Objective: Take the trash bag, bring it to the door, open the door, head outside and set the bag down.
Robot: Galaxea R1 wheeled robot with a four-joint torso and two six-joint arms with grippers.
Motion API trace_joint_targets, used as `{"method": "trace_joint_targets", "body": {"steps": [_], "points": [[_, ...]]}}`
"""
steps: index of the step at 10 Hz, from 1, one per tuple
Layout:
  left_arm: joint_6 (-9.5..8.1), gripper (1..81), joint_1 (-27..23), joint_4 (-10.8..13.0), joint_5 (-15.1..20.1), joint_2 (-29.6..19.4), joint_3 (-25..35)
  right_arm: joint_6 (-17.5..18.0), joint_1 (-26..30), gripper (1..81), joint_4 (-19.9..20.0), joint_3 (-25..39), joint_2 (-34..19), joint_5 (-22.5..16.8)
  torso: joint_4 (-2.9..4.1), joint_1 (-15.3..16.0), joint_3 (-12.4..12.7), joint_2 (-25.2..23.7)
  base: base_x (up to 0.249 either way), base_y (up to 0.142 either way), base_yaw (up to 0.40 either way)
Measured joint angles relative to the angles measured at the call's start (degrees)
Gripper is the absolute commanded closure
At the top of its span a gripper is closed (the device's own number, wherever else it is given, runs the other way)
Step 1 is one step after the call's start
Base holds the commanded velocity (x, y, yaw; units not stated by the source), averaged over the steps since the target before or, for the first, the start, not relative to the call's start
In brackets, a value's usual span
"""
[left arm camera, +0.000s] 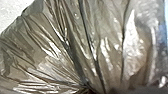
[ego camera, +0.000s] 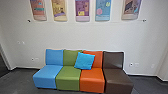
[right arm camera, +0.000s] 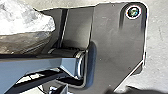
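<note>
Head view, left to right: a dark panel [ego camera: 3,67] that I cannot identify, then a row of blue [ego camera: 47,75], green [ego camera: 68,76], orange [ego camera: 92,78] and brown [ego camera: 117,77] seats along a pale wall [ego camera: 85,36]. A bright blue cushion [ego camera: 84,60] leans across the green and orange backs. The step in hand looks to be carrying the bag towards the door. To do it well, the robot should turn gently, leaving room beyond the seats' front edges, with the bag lifted off the floor [ego camera: 18,81] and its swing kept small. A steady pinch on the gathered neck matters, since thin plastic may slip or tear. In the left wrist view, the trash bag [left arm camera: 100,42] fans out in shiny pleats, drawn together at the left gripper [left arm camera: 87,90], which appears clenched on it. Part of the bag also lies near the robot's own base in the right wrist view; the right gripper's state I cannot tell.
</note>
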Motion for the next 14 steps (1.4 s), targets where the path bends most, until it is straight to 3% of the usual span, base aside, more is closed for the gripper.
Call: {"method": "trace_joint_targets", "body": {"steps": [5,14], "points": [[0.12,81.1,0.0,0.0,0.2,0.0,0.0,0.0,0.0,1.0,0.0,0.0,0.2,0.0,0.0,0.0,0.0,0.0,0.0,0.0,-0.054],[0.15,81.1,-0.2,0.0,0.9,0.0,0.1,0.0,-0.1,1.0,-0.1,-0.1,0.2,0.1,0.0,0.0,0.0,0.0,0.0,0.0,-0.231]]}}
